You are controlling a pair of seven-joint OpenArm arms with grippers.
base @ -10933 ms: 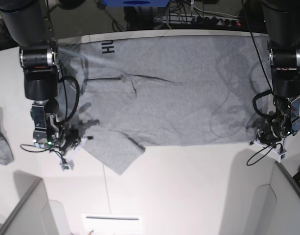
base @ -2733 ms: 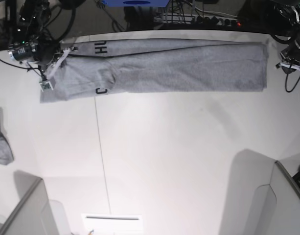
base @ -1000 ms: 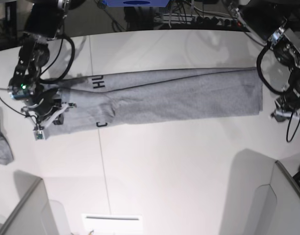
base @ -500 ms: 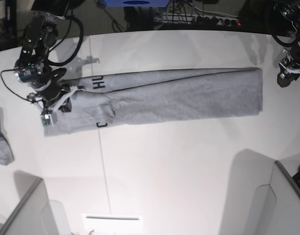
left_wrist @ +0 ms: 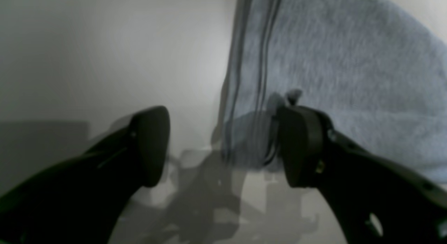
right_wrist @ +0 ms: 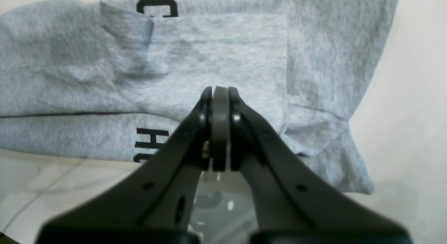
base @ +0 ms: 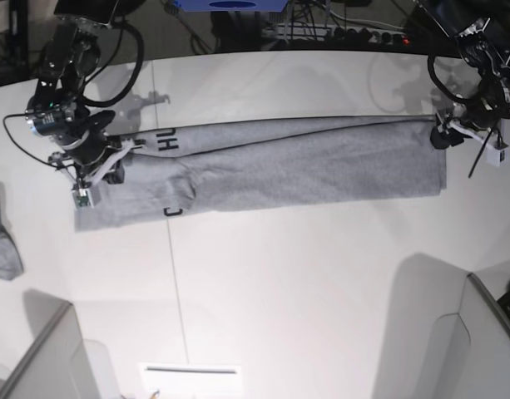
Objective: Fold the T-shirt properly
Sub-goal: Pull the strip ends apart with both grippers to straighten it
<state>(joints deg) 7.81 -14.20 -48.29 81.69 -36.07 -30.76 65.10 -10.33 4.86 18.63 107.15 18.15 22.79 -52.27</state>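
The heather-grey T-shirt lies folded into a long strip across the table, with black letters showing near its left end. In the base view my left gripper is at the strip's far right corner. In the left wrist view my left gripper is open, and the T-shirt's layered edge runs between its jaws. My right gripper is shut, its tips over the folded sleeve of the T-shirt, which looks flat. In the base view my right gripper is over the strip's left end.
A small grey cloth lies at the table's left edge. Grey bin walls stand at the front left and front right. A power strip and cables run behind the table. A white sheet sits at the front.
My left gripper has opened and swung in from over the table's far right area to the shirt's far right corner. My right gripper shifted slightly toward the far side. The shirt stays put.
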